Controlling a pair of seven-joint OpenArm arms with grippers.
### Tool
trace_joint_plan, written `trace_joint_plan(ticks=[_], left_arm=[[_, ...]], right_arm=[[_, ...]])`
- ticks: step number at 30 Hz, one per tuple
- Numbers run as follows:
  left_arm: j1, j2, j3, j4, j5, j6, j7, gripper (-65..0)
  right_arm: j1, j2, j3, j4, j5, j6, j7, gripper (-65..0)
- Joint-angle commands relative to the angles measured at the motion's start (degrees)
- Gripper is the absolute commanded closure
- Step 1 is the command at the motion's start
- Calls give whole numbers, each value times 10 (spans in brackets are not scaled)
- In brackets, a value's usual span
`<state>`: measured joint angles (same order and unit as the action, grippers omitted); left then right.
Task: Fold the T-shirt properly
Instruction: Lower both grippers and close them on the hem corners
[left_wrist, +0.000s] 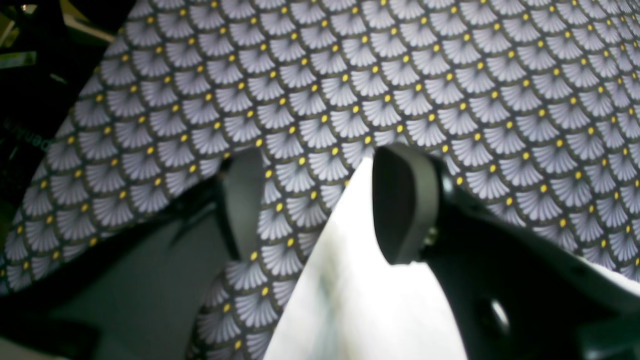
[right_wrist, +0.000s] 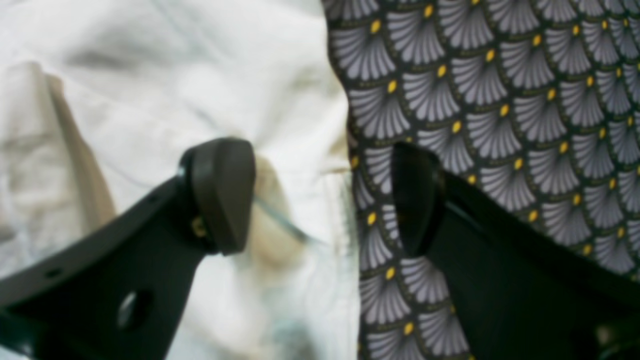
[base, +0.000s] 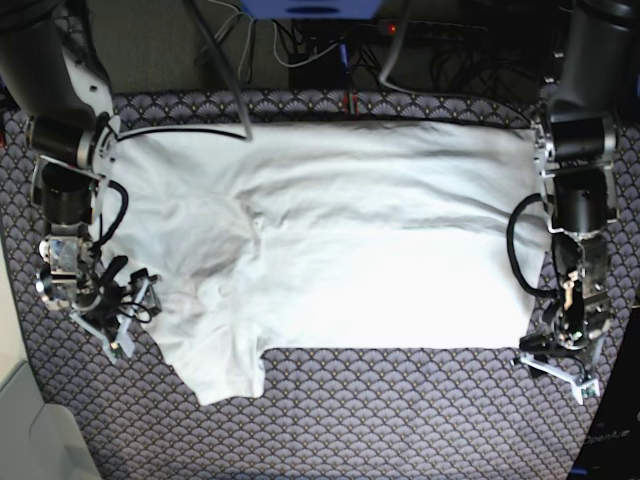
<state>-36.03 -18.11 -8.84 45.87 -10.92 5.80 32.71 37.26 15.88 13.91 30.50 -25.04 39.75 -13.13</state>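
My right gripper gapes wide astride the T-shirt edge, gripping nothing, while my left gripper stands open over its corner.

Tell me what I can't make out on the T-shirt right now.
- T-shirt far edge, base view: partly hidden by a black cable and the arms.
- Shirt corner by the left hand, left wrist view: overexposed, fabric detail lost.
- Cloth by the right hand, right wrist view: blurred; layers under the wrinkles cannot be told.
- Collar: cannot be made out in any view.
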Motion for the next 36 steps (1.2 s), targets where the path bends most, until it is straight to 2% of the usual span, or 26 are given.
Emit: trace_joint_plan(ticks=[1,6,8,11,14,18,21,25,32,36], left_arm=[[-20,-7,0,9,1,-1,-14,-365],[-19,-7,0,6,1,-1,-12,-364],[-20,-8,0,6,1,-1,-11,-364],[-22,-8,0,9,17,-1,-10,-364],[-22,-4,-1,9,64,-1,-10,-364],[-22,10,-2,5,113,-1,-12,-363],[-22,14,-3,4,128,-1,-22,-365],[-19,14,-3,-2,127,-1,-87,-363],[-31,14,-4,-121,125,-3,-217,-366],[-41,15,-2,-187,125,-6,-261,-367]], right_arm=[[15,3,0,6,-6,3,-6,-444],[5,3,1,5,-6,3,9,-441],[5,3,1,5,-6,3,8,-413],[4,3,1,5,-6,3,8,-309],[3,3,1,5,-6,3,5,-185],[2,3,0,5,-6,3,3,-75],[-4,3,0,7,-6,3,4,-65],[-6,5,0,7,-6,3,8,-64],[-18,5,0,9,-6,3,8,-65],[-20,5,-1,9,-6,3,8,-65]])
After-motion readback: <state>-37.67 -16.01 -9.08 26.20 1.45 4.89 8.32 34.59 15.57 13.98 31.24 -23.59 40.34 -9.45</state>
